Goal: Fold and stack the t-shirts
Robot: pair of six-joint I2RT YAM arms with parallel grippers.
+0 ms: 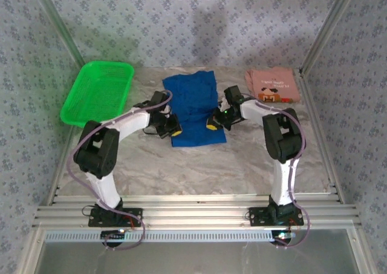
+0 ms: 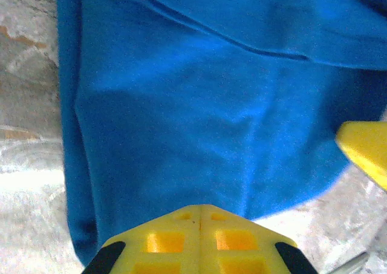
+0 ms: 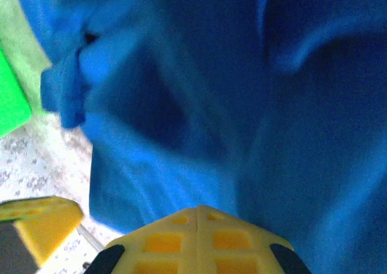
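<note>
The marbled counter carries both shirts. The blue t-shirt lies at its middle as a long panel running near to far. It looks light and limp, with enough grip not to slide, so I would pinch it at the near corners and lift both evenly to keep it from sagging. The pink t-shirt sits folded at the far right. The left tool and right tool flank the blue shirt's near hem, fingers pressed together; whether they have caught cloth I cannot tell. The wrist views reveal overlapping layers and a bunched edge that the top view flattens.
</note>
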